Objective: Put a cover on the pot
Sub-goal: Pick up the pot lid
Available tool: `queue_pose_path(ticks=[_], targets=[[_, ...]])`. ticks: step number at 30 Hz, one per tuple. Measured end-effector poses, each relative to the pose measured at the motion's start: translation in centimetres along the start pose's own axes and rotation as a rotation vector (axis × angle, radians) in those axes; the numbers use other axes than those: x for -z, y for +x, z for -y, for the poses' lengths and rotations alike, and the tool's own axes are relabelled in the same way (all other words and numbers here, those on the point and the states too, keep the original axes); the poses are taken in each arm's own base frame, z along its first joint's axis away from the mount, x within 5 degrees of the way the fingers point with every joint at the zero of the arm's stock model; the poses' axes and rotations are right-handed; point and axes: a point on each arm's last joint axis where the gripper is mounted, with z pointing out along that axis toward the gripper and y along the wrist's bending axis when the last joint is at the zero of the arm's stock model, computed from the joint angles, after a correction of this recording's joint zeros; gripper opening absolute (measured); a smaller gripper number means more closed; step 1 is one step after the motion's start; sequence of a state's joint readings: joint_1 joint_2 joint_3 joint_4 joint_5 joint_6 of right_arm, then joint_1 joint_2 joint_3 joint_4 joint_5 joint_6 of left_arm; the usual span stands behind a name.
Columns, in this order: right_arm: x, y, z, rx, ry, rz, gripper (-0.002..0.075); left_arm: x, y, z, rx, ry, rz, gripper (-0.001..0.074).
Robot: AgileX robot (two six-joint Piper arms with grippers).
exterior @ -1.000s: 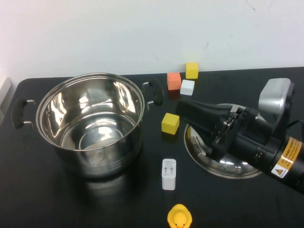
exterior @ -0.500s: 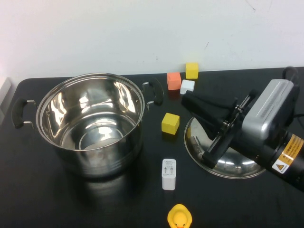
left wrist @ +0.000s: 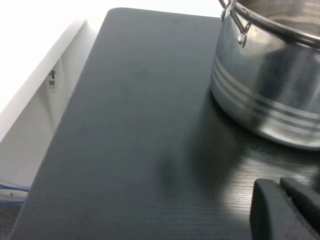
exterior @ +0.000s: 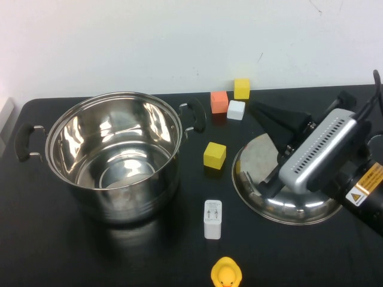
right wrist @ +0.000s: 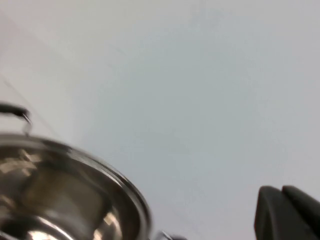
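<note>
- High view: pot (exterior: 134, 200) at 9 o'clock on black table (exterior: 60, 251), upright, uncovered, nothing inside, black handles at its 9 and 2 o'clock.
- Steel lid (exterior: 263, 164) flat on table at 3 o'clock from pot, well apart from it; knob hidden by arm.
- Right gripper (exterior: 258, 110) above lid's 12 o'clock edge, dark fingers angled toward 10 o'clock, tips near white cube (exterior: 236, 110); silver wrist housing across lid's 3 o'clock half.
- Right wrist view: right gripper (right wrist: 287, 210) pads pressed together with only a seam between, clenched on nothing; pale wall ahead, pot rim (right wrist: 65, 200) blurred at frame edge.
- Left wrist view: left gripper (left wrist: 287, 212) high over bare table, pads together, clenched on nothing; pot wall (left wrist: 270, 95) near it, not touching. Not seen in high view.
- Near yellow cube (exterior: 215, 155) between pot and lid, just beside lid's 9 o'clock edge.
- Orange cube (exterior: 219, 101) touching white cube, both at 12 o'clock of table; far yellow cube (exterior: 242, 88) just behind them by wall.
- White charger (exterior: 212, 219) at 6 o'clock from near yellow cube, lying flat.
- Rubber duck (exterior: 226, 274) at table's 6 o'clock edge, partly cut off by frame.
</note>
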State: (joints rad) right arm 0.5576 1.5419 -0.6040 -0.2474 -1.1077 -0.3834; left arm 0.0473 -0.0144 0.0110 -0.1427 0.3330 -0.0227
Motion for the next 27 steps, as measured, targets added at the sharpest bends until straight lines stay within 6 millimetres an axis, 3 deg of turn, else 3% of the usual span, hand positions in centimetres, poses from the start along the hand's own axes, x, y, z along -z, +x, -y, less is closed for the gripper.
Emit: queue_pose_path(ticks=[6, 13, 17, 27], targets=[[0.2, 1.8, 0.5, 0.016, 0.052, -0.198, -0.0001, 0.0, 0.0, 0.0, 0.0, 0.0, 0.0, -0.0002], [1.2, 4.5, 1.6, -0.198, 0.204, -0.47, -0.0001, 0.0, 0.0, 0.0, 0.0, 0.0, 0.0, -0.0002], [1.4, 5.6, 2.3, -0.246, 0.267, -0.487, -0.0001, 0.0, 0.0, 0.0, 0.0, 0.0, 0.0, -0.0002], [1.0, 9.9, 1.2, -0.487, 0.423, -0.494, -0.0001, 0.0, 0.0, 0.0, 0.0, 0.0, 0.0, -0.0002]])
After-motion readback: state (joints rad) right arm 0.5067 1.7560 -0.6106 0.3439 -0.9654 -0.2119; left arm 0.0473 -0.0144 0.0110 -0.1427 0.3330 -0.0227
